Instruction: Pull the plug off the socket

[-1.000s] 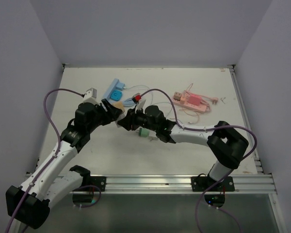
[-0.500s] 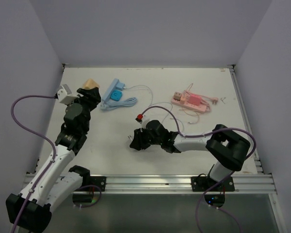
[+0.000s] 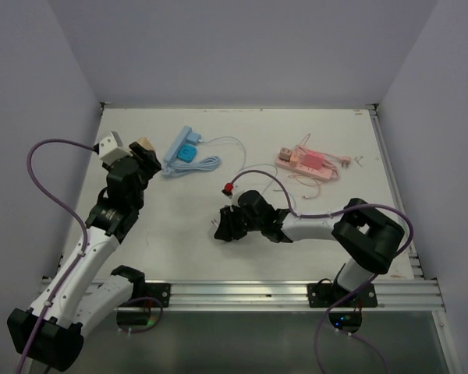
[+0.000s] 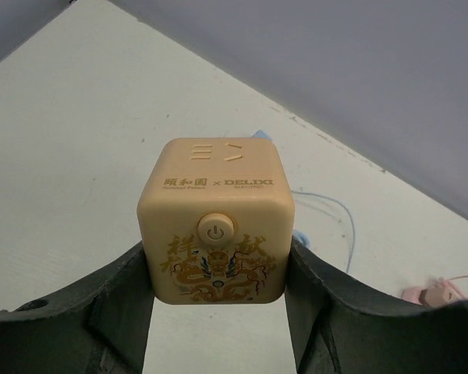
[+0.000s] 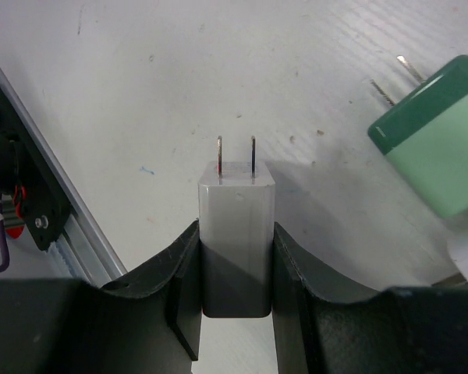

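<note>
Clearly the cube socket (image 4: 216,226) is a rounded cream-beige block with a round power button in the middle of its front face and a gold dragon pattern around and below that button. Above the button a printed line reads "颐和园" with "Summer Palace" in tiny letters beneath, then "× DELIXI"; three short gold bars and a slanted mark sit on the top face. The left gripper (image 4: 218,249) pinches the cube from both sides, one dark finger flat against each flank, so the block sits squarely between the tips with its front face towards the wrist camera. In the top view this pair sits just left of the blue power strip (image 3: 178,146), apart from it.

The plug (image 5: 237,195) is a plain pale-grey rectangular body with two flat metal prongs at its far end, both exposed and pointing away from the wrist. The right gripper (image 5: 235,230) is clamped on its lower half, a finger against each long side. It lies well apart from the blue power strip, to the right and towards the arm bases, low over the table (image 3: 164,226).
</note>
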Tool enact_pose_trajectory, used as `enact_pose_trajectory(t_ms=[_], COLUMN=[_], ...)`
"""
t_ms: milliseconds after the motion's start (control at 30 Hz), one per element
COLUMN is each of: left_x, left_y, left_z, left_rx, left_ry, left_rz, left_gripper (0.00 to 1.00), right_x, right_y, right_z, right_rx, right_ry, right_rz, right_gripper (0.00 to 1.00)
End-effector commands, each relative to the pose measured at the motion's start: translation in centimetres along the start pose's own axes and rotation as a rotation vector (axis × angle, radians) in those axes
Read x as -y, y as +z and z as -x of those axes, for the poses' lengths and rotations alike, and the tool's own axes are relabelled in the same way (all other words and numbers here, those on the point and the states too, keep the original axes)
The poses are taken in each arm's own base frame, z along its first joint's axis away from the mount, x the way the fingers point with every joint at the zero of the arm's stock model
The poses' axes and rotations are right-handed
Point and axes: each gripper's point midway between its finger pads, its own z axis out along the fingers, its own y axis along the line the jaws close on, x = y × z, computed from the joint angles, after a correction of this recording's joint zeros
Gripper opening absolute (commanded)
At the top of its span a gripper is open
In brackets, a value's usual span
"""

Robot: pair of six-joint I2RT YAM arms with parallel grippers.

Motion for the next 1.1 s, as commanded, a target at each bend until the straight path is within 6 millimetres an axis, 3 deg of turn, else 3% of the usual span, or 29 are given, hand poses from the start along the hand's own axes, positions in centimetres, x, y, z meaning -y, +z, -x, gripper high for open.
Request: enact_pose_trajectory(t_ms=[0,100,267,500,800,1067], left_x=[-1.5,-2.5,-3.5,-4.6,-4.9,-5.4], left_y=[-0.8,-1.3,-1.5,-1.4,-1.2,0.8], left_z=[0.3,-0.2,-1.8,-3.7,-4.3,-6.3], left_rx=[-0.01,-0.027,-0.08,-0.148,-0.205,-0.327], left_ry=[0.075,0.1,0.136,0.178,0.241,0.309], left_rz=[0.055,0.077,0.102,0.139,0.166,0.219], left_gripper=[0.0,0.0,0.0,0.0,0.0,0.0], right_x=[0.9,1.8,2.5,3.5,3.3,1.7], right_y=[0.1,0.3,0.7,0.1,-3.0,-7.8], right_z=[0.6,0.5,0.2,0.4,2.6,5.6], right_rx=[0.01,-0.003,-0.027,-0.032,0.012,0.111], right_ry=[0.039,0.06,0.075,0.094,0.025,-0.099], right_rz=[0.005,0.003,-0.004,-0.026,-0.096,-0.119], right_gripper=[0.09,0.21,0.32,0.59,0.88,0.97])
